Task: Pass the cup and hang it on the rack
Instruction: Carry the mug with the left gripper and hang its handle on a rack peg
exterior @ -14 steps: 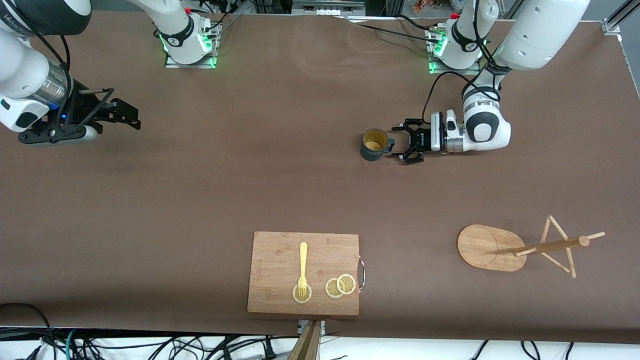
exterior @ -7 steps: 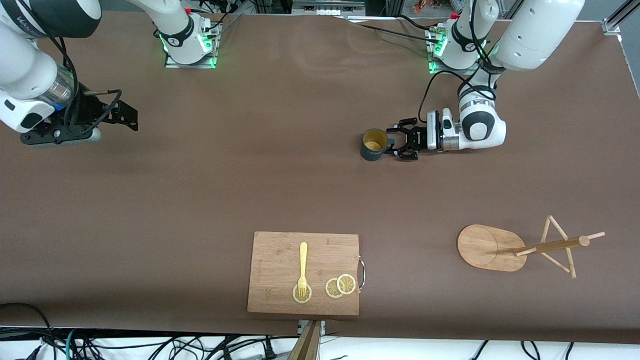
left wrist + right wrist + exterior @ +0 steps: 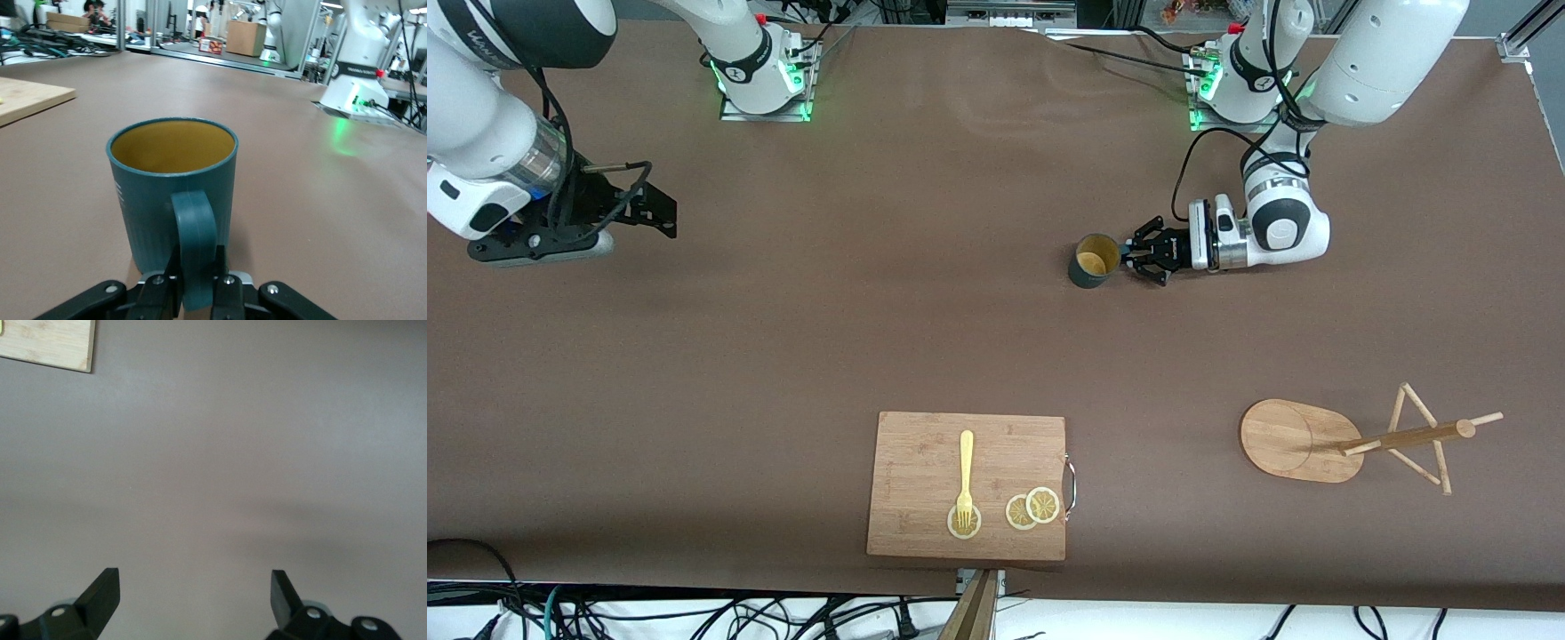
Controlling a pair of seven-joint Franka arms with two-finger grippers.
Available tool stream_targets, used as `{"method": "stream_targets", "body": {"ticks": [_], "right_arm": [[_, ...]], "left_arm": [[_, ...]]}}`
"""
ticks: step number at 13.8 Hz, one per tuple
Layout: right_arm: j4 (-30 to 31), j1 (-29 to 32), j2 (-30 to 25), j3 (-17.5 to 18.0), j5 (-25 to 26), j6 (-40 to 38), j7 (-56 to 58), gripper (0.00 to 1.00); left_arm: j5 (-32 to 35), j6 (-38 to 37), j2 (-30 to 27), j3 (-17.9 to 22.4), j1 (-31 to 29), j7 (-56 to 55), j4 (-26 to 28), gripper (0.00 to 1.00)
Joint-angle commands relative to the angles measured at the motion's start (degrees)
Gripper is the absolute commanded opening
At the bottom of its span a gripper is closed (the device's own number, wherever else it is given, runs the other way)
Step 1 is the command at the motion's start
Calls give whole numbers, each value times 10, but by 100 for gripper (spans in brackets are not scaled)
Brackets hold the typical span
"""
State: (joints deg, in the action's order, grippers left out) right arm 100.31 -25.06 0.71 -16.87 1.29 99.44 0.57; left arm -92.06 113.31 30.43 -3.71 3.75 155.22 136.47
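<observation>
A: Start nearest the front camera. What lies there?

B: A bamboo cutting board [image 3: 967, 485] with a yellow fork [image 3: 965, 478] and lemon slices [image 3: 1032, 508] on it. Beside it, toward the left arm's end of the table, the rack [image 3: 1352, 441] stands upright, its oval base flat on the brown table and the post and pegs rising above it.

A: And the cup?

B: The cup [image 3: 1092, 260] stands upright on the table, farther from the front camera than the board and the rack, well apart from both. Its ochre inside faces up.

A: How is the left arm posed?

B: It bends down from its base, forearm low, wrist turned level so the left gripper [image 3: 1144, 257] points sideways along the table at the cup. In the left wrist view the fingers [image 3: 159, 288] are pinched tight on the cup's handle [image 3: 194, 247].

A: The right arm?

B: It waits at its own end of the table, elbow high, the right gripper [image 3: 640, 206] hanging over bare table. Its fingers [image 3: 100, 593] stand wide apart, holding nothing.
</observation>
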Motion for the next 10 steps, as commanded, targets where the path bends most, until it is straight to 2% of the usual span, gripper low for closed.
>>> {"method": "stream_targets", "body": {"ticks": [1, 6, 10], "right_arm": [[-65, 0, 20, -2, 17, -28, 6, 100], [-75, -2, 20, -1, 9, -49, 6, 100], [-76, -7, 15, 4, 8, -51, 5, 100]], "left_arm": [[-14, -34, -33, 5, -27, -95, 9, 0], [55, -158, -130, 53, -79, -538, 1, 0], [56, -223, -145, 109, -116, -786, -23, 0]]}}
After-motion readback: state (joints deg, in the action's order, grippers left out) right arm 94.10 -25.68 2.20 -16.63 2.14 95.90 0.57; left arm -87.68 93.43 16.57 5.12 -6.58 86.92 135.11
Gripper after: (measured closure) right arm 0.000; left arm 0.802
